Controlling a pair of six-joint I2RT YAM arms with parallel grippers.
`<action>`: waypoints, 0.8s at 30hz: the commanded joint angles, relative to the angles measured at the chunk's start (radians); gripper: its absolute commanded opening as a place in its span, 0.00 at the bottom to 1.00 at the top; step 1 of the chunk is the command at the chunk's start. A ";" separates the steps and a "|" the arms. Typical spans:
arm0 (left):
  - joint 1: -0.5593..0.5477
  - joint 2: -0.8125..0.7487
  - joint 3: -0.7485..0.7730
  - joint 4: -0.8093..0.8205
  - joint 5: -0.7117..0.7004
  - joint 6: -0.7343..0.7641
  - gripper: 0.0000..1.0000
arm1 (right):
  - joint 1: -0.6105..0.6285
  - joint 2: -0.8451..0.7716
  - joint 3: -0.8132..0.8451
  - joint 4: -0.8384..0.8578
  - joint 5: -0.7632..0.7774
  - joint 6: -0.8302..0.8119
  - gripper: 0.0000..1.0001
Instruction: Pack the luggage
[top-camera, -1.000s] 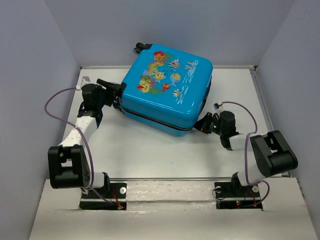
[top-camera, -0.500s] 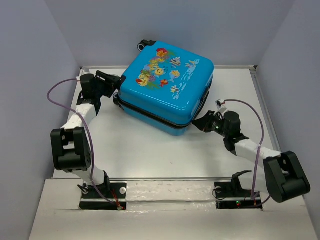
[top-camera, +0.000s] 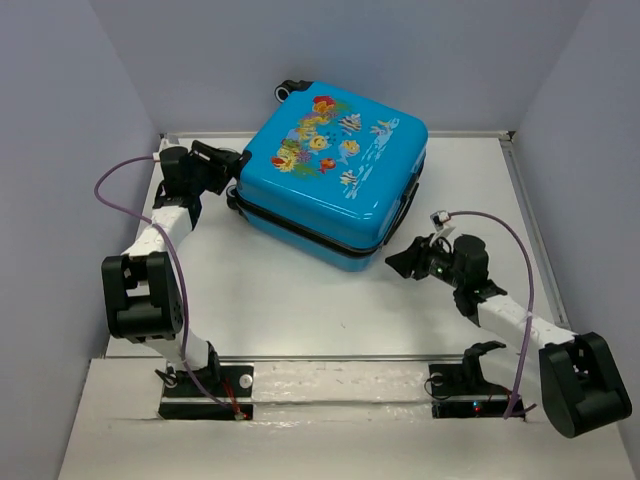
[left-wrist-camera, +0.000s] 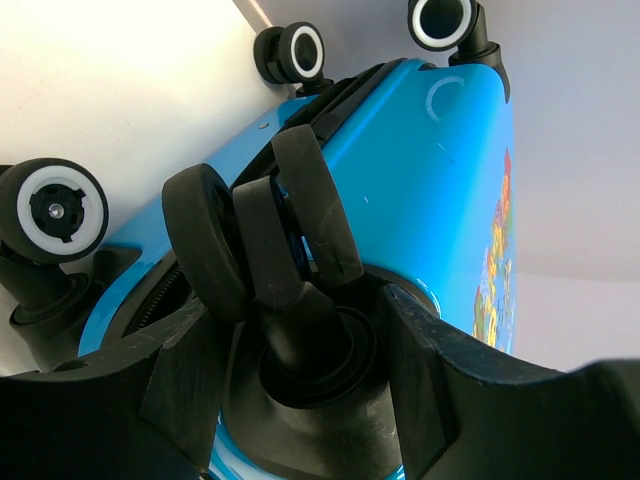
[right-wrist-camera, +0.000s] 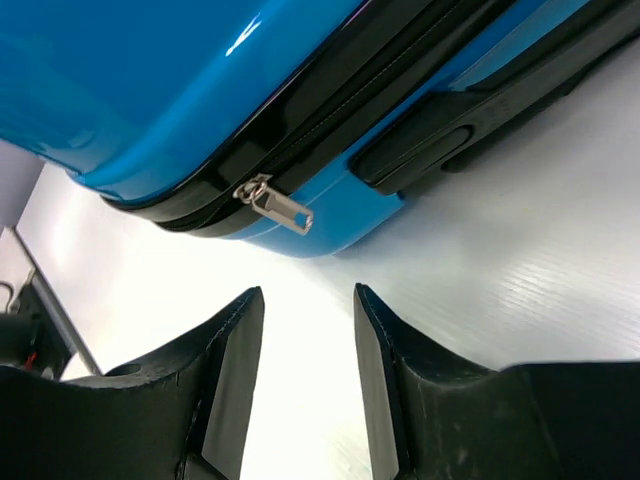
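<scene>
The luggage is a bright-blue fish-print suitcase lying flat and closed at the back middle of the table. My left gripper is at its left corner. In the left wrist view this gripper is shut on the mount of a black wheel. My right gripper stands open and empty just off the suitcase's near right corner. In the right wrist view its fingers frame bare table, and the silver zipper pull hangs free a little beyond them.
The white table is boxed in by grey walls on the left, back and right. Two other wheels rest near the back-left edge. A black side handle runs along the suitcase's right side. Purple cables loop off both arms.
My right gripper has opened and pulled back toward the near side, away from the suitcase's corner. The suitcase turned slightly early on. The left gripper keeps its hold on the wheel.
</scene>
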 joint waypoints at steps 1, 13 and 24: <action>-0.008 -0.036 0.028 0.077 0.030 0.085 0.17 | 0.008 0.046 0.023 0.136 -0.133 -0.034 0.48; -0.010 -0.091 -0.003 0.045 -0.042 0.117 0.95 | 0.008 0.127 0.075 0.191 -0.128 -0.118 0.48; -0.013 -0.294 -0.056 -0.043 -0.241 0.234 0.99 | 0.008 0.208 0.135 0.208 -0.121 -0.186 0.46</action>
